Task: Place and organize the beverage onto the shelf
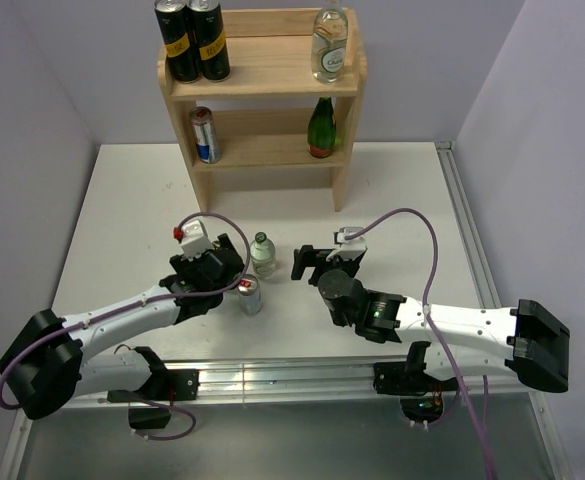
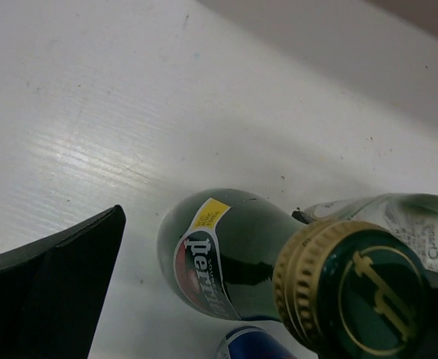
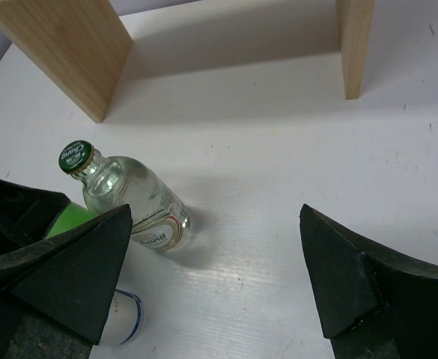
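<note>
The pale wood shelf [image 1: 272, 45] stands at the back; its side panels [image 3: 69, 45] show in the right wrist view. On the table stand a clear bottle [image 1: 263, 254] [image 3: 132, 202] [image 2: 413, 221], a small blue-and-silver can [image 1: 251, 296] [image 3: 125, 318] [image 2: 256, 345] and a green Perrier bottle [image 2: 226, 254] with a green-and-gold cap. My left gripper [image 1: 222, 262] [image 2: 278, 254] is open, over the green bottle, whose neck is between the jaws, close to the right one. That bottle is hidden in the top view. My right gripper [image 1: 312, 262] [image 3: 215, 224] is open and empty, right of the clear bottle.
On the shelf's top tier stand two black cans [image 1: 194, 40] at left and a clear bottle [image 1: 330, 45] at right. The middle tier holds a silver-blue can [image 1: 205, 135] at left and a green bottle [image 1: 321, 128] at right. Purple walls close in the table.
</note>
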### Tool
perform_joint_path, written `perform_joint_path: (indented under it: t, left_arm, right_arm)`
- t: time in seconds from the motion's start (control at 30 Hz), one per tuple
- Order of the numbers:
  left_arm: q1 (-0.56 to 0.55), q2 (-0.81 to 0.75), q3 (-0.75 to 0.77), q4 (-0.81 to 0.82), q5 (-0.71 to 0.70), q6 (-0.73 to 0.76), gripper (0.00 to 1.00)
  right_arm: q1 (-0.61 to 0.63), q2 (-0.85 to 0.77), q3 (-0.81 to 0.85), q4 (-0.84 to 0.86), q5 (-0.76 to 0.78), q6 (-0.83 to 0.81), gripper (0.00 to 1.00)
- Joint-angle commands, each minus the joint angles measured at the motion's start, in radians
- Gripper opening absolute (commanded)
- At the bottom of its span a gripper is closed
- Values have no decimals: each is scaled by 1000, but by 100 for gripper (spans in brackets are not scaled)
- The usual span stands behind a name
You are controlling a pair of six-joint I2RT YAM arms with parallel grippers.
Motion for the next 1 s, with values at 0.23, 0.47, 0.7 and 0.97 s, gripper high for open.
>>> perform_joint_path:
  t: [0.23, 0.47, 0.7, 0.97]
  left_arm:
    - [43, 15, 29, -103, -77, -111, 99]
    - [41, 61, -41, 102, 43, 5, 99]
    - [32, 81, -150, 274, 43, 2, 99]
    - [-16, 208, -111, 306, -68, 11, 98]
  right_arm:
    - [8, 3, 0, 22, 35, 23, 100]
    - [8, 3, -17, 16, 29, 40, 100]
    - [7, -18, -52, 19, 36, 58, 100]
    - [7, -23, -68, 32, 29, 66, 100]
